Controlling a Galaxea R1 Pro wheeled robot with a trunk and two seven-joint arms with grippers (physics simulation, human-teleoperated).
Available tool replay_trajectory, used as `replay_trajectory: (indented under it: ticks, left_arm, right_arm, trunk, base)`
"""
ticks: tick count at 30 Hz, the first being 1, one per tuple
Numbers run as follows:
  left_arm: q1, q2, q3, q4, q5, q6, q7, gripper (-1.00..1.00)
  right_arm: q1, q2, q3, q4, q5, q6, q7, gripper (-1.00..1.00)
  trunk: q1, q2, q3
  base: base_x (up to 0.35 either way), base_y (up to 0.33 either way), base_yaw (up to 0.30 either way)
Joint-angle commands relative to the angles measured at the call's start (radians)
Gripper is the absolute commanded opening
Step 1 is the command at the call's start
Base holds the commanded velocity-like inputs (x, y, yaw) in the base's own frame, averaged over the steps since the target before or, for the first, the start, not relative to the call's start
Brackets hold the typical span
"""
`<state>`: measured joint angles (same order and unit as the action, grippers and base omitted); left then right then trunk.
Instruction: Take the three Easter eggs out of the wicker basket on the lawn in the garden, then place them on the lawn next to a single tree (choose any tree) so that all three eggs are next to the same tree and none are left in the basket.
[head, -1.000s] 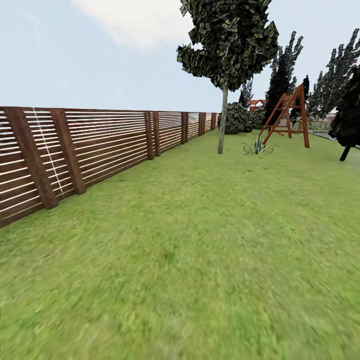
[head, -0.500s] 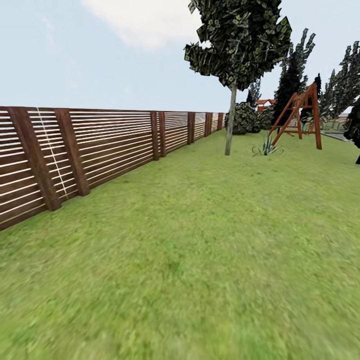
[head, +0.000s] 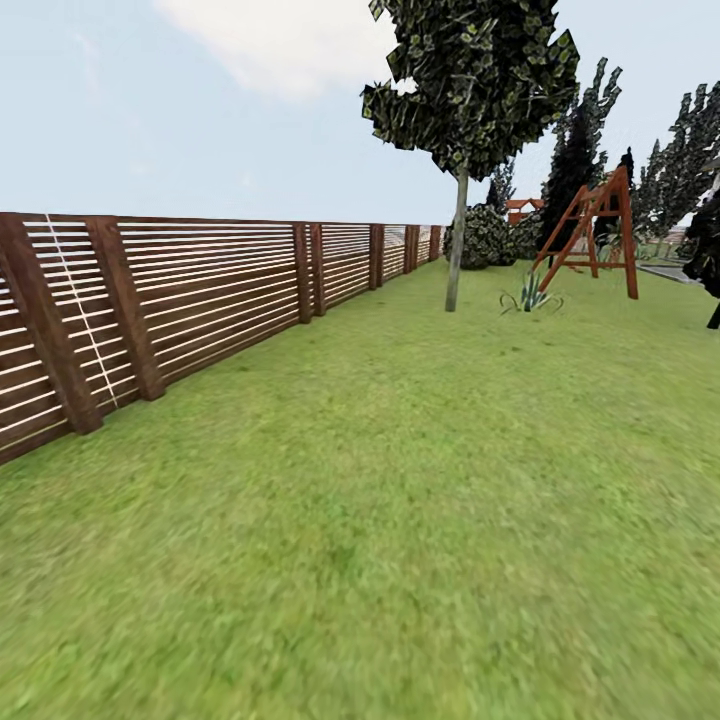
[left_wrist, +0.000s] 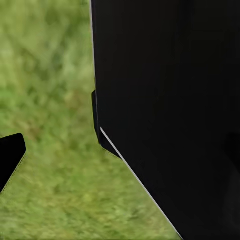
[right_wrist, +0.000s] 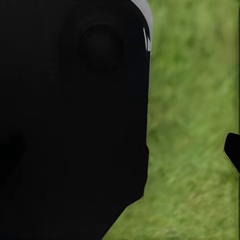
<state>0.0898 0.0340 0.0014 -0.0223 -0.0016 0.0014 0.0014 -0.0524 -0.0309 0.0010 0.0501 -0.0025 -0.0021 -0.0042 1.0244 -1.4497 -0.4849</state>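
Lawn (head: 400, 520) lay closest to you, a broad flat spread of mottled green grass running from the foot of the head view out toward the far trees. Along its left side ran the brown slatted fence (head: 200, 290), receding into the distance. Farther out, your tree (head: 455, 250) stood upright on the grass with a straight pale grey-tan trunk and a jagged dark green crown. Just beyond and to its right sat a spiky plant (head: 530, 295), then a red-brown wooden swing frame (head: 595, 235), with dark conifers (head: 575, 150) behind. Both wrist views showed blurred grass beside a large black body close to the lens; you could not tell how either gripper's jaws stood.
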Motion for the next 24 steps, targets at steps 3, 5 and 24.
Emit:
replay_trajectory:
  ticks: [3,5,24]
  left_arm:
    - [0.001,0.0,0.0,-0.002,0.0,0.0,0.0,1.0]
    - [0.001,0.001,0.0,-0.002,0.0,0.0,0.0,1.0]
    - [0.001,0.001,0.0,-0.002,0.0,0.0,0.0,1.0]
  right_arm:
    - [-0.001,0.0,0.002,0.002,0.002,-0.001,0.0,1.0]
    - [-0.001,0.0,0.0,0.002,0.0,0.0,0.0,1.0]
    - [-0.001,0.002,0.003,0.002,0.004,0.0,0.0,1.0]
  trunk:
    - [0.001,0.0,-0.001]
    - [0.001,0.0,-0.001]
    - [0.001,0.0,-0.001]
  base:
    - [0.333,0.0,-0.076]
    - [0.333,0.0,-0.038]
    - [0.333,0.0,-0.002]
